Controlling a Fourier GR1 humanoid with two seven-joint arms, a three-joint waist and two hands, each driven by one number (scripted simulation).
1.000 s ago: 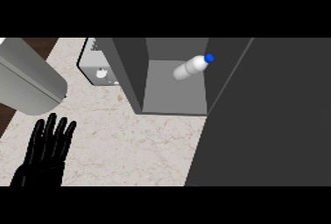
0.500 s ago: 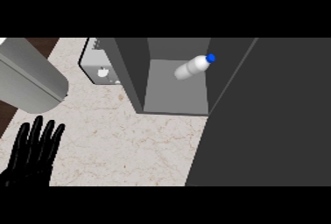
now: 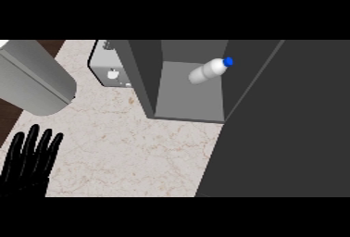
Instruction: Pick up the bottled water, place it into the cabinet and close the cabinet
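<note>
The bottled water [image 3: 209, 71], white with a blue cap, lies tilted inside the dark grey cabinet [image 3: 188, 99], near its back right. The cabinet's door [image 3: 280, 129] is a big dark panel covering the right side of the view, and the opening still shows. My left hand [image 3: 28, 159] is at the lower left over the marble counter, fingers straight and pointing up, holding nothing. It is far from the bottle. My right hand does not show.
A large grey cylinder [image 3: 31, 76] lies at the upper left, over the counter's edge. A light grey box [image 3: 109, 69] with a small white knob sits just left of the cabinet. Marble counter [image 3: 137, 152] spreads between my hand and the cabinet.
My left hand has drifted down and to the left, toward the view's lower left corner. The bottle and cabinet door have not moved.
</note>
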